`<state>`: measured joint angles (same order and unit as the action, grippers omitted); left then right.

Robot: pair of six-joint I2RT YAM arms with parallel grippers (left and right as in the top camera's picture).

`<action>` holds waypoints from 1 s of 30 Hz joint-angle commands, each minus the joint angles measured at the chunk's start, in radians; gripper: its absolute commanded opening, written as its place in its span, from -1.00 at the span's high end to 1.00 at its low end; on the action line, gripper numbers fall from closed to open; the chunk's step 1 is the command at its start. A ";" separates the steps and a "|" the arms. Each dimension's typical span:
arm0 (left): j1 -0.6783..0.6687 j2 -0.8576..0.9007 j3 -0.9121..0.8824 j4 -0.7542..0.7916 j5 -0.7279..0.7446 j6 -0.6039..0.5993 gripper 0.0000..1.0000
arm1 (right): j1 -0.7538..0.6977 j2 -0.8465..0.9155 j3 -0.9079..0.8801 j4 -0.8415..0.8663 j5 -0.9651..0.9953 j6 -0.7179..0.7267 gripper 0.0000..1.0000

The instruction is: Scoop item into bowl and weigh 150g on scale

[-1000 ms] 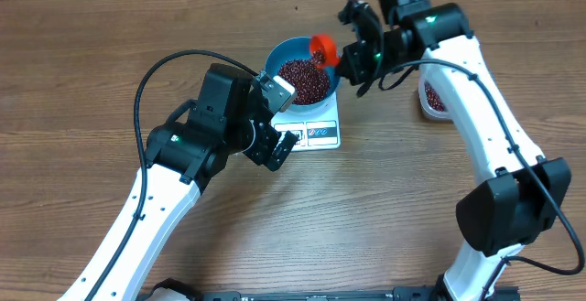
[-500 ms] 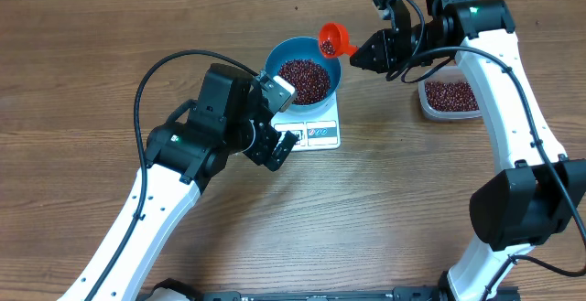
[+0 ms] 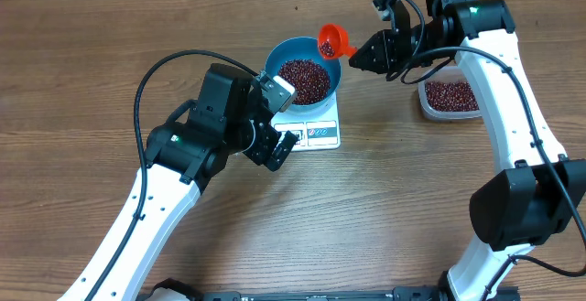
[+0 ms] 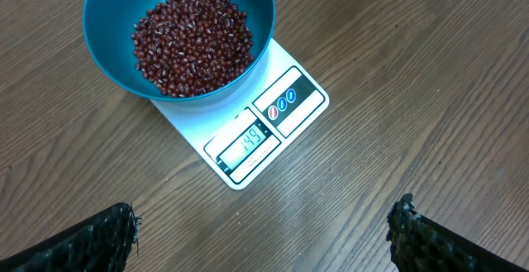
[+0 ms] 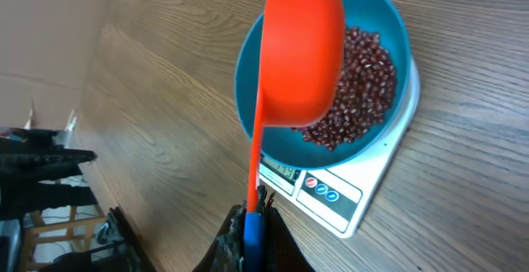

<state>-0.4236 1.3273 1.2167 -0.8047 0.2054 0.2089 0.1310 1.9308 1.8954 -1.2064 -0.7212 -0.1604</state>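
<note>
- The right fingers (image 3: 371,52) are clamped shut on the blue tip of the scoop's (image 5: 302,53) handle. The cup is beyond them, over the bowl's (image 4: 103,32) nearest rim, with a few beans in it as seen from overhead.
- The display (image 4: 252,144) seems to read 149, so the main risk is overshoot. A full tip would dump every bean in the cup and pass the target.
- With the cup so close to the rim, a careless tilt could knock the bowl, disturb the reading or spill beans onto the table (image 4: 413,98).
- The left fingers (image 4: 99,239) are spread wide and empty, hovering just short of the scale's (image 4: 190,123) display edge. Touching it would falsify the weight.
- The scoop's long axis runs straight out from the right fingers, mouth tipped toward the bowl.
- The beans (image 4: 194,45) are heaped in the bowl on the scale, ahead of the left fingers. More fill the tub (image 3: 424,100) beside the right fingers.
</note>
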 commanded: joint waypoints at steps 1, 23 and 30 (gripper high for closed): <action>-0.002 -0.009 0.023 0.000 0.001 -0.014 -0.99 | 0.021 -0.033 0.030 0.000 0.064 0.004 0.92; -0.002 -0.009 0.023 0.000 0.001 -0.014 -0.99 | 0.224 -0.033 0.030 0.024 0.510 0.015 0.92; -0.002 -0.009 0.023 0.000 0.001 -0.014 -0.99 | 0.267 -0.033 0.030 0.028 0.571 0.000 0.92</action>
<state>-0.4236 1.3273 1.2167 -0.8047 0.2054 0.2089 0.3862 1.9308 1.8954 -1.1877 -0.1837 -0.1501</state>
